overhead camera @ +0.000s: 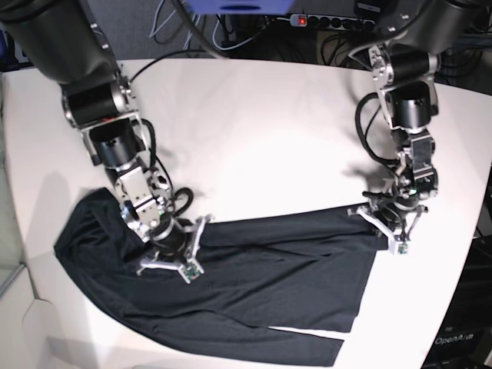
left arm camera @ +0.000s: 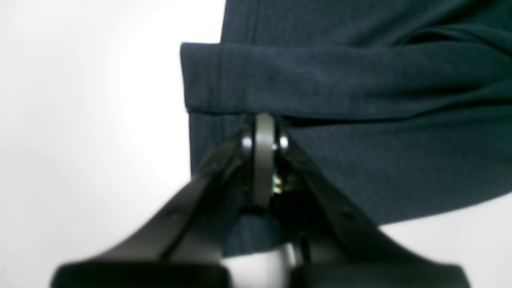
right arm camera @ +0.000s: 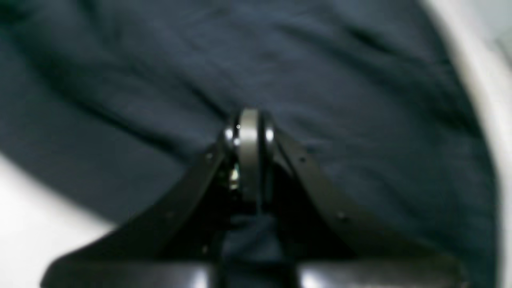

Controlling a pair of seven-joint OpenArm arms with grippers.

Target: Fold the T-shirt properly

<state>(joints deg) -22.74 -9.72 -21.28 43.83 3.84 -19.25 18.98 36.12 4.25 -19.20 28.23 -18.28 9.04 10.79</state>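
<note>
In my left wrist view, my left gripper [left arm camera: 264, 120] has its jaws pressed together at the folded cuff edge of the T-shirt [left arm camera: 360, 80]; whether it pinches cloth I cannot tell. My right wrist view shows my right gripper [right arm camera: 249, 116] closed tight against rumpled dark fabric. From the base, the T-shirt lies spread across the white table [overhead camera: 261, 131] between my arms.

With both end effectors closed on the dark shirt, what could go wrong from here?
1. The left end effector is shut at the folded cuff edge of the thin black long-sleeved shirt; its hold seems shallow, so the cloth may slip out when lifted.
2. The right end effector pinches wrinkled fabric mid-garment; it may gather extra layers and make a crooked fold.
3. The shirt lies near the white table's front edge and could slide off.
</note>
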